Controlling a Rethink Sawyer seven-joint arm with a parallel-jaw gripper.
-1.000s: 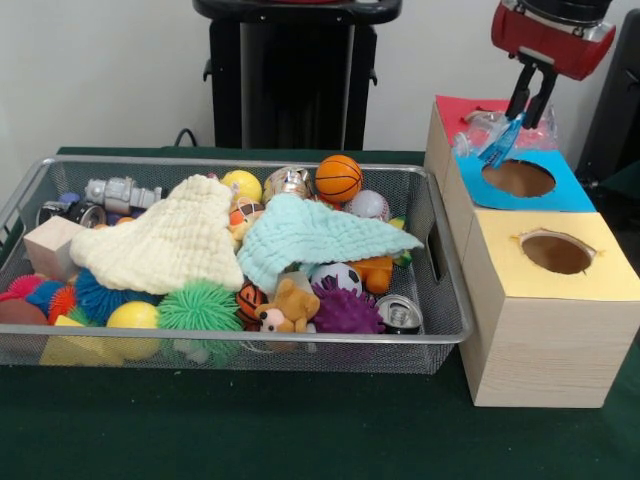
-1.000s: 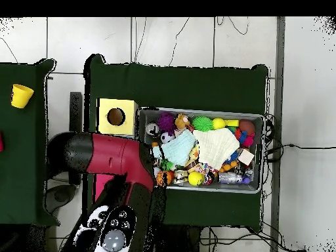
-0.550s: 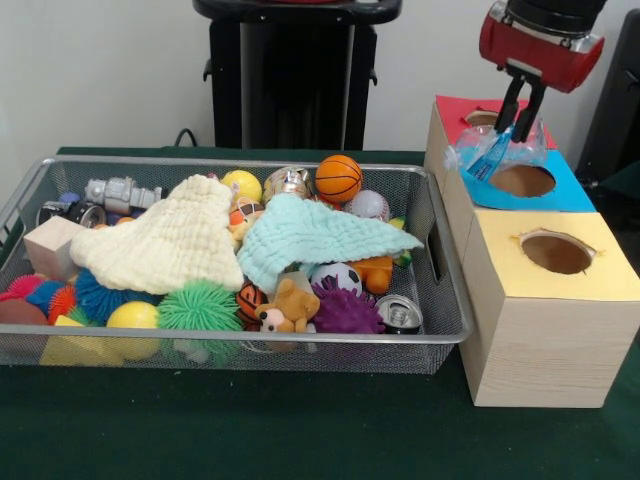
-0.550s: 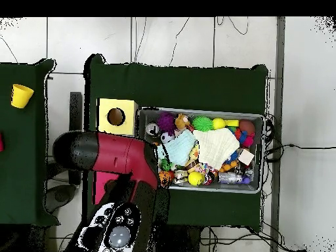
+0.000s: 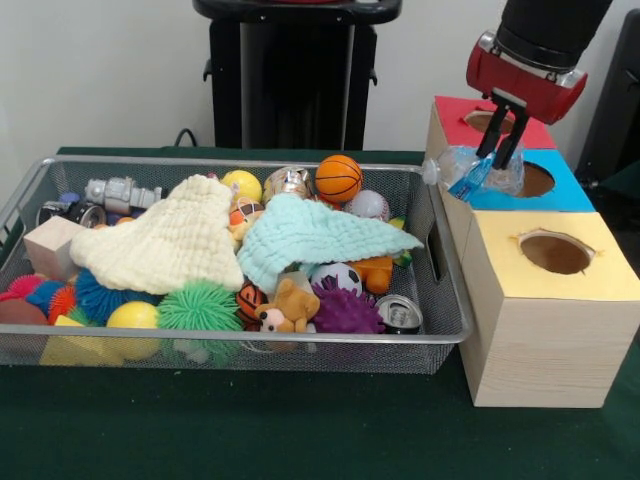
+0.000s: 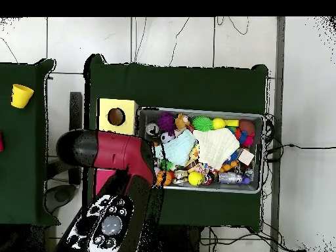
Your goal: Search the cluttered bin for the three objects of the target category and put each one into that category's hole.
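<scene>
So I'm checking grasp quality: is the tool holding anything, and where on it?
Yes: the tool is shut on a clear crumpled plastic bottle with a blue label, gripped around its middle, above the blue-topped box.

A crushed clear plastic bottle (image 5: pixel 478 170) with a blue label is held tilted on its side, partly over the blue-topped box's hole (image 5: pixel 533 179).

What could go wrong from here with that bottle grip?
1. The gripper pinches the crumpled clear plastic bottle off-centre; it may slip.
2. The bottle hangs sideways across the blue-topped box's hole, so it could jam.
3. It overhangs the box edge toward the wire mesh bin and might drop back in.
</scene>
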